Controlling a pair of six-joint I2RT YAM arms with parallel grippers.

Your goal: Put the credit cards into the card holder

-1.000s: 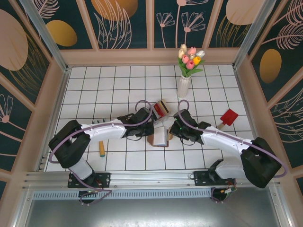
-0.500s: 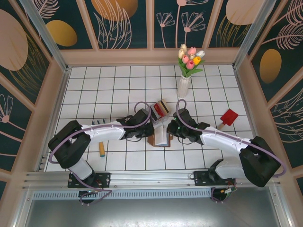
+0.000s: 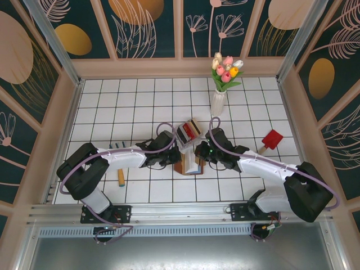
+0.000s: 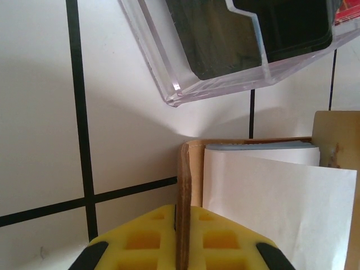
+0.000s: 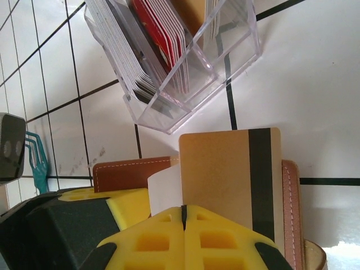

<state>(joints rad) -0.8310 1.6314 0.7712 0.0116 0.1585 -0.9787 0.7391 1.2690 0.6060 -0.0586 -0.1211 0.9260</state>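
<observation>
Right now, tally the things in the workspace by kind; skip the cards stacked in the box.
Vase of tulips: 1
Clear box: 1
Card holder: 1
Gold card in the card holder: 1
Toy tools (red shovel, teal rake with wooden handle): 2
Total: 6

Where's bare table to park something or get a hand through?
Free: back-left tiles between the left wall and the vase; near row in front of the card holder. Crowded: centre, where left pincer clamps the card holder, right pincer is closed and empty over a credit card, clear box just behind.
</observation>
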